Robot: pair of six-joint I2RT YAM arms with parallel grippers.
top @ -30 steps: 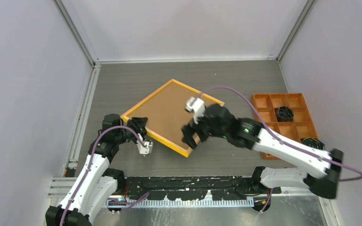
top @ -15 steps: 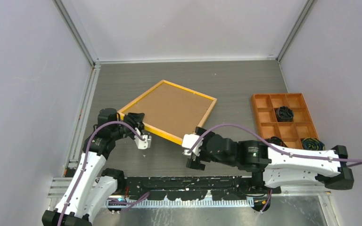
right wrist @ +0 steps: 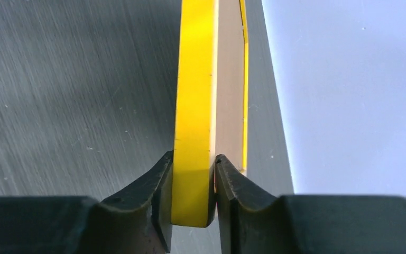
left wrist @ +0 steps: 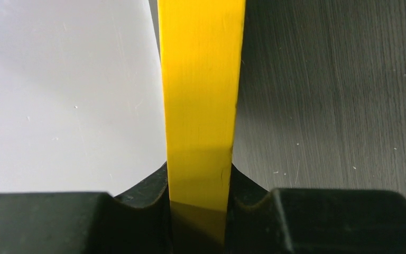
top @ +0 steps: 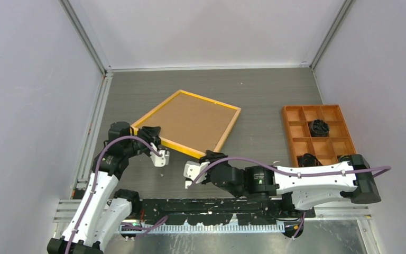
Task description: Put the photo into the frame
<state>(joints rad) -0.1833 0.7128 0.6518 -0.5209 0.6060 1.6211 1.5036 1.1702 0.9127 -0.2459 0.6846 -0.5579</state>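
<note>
White-shelled arms [top: 99, 193] with black joints; purple cables [top: 243, 159]; black jaws.

The frame [top: 193, 123] has a thin yellow rim and a tan back that faces up, and it is turned diamond-wise. Its near-left edge is gripped in the left pincer [top: 150, 134]. Its near corner is clamped between the fingers of the right pincer [top: 213, 155].

- left arm [top: 99, 193] reached up from the table's near-left corner, left gripper [left wrist: 200, 182] pinched tight on the frame [top: 193, 123]
- right arm [top: 317, 179] lay low along the near edge, right gripper [right wrist: 194, 185] clamped on it too
</note>
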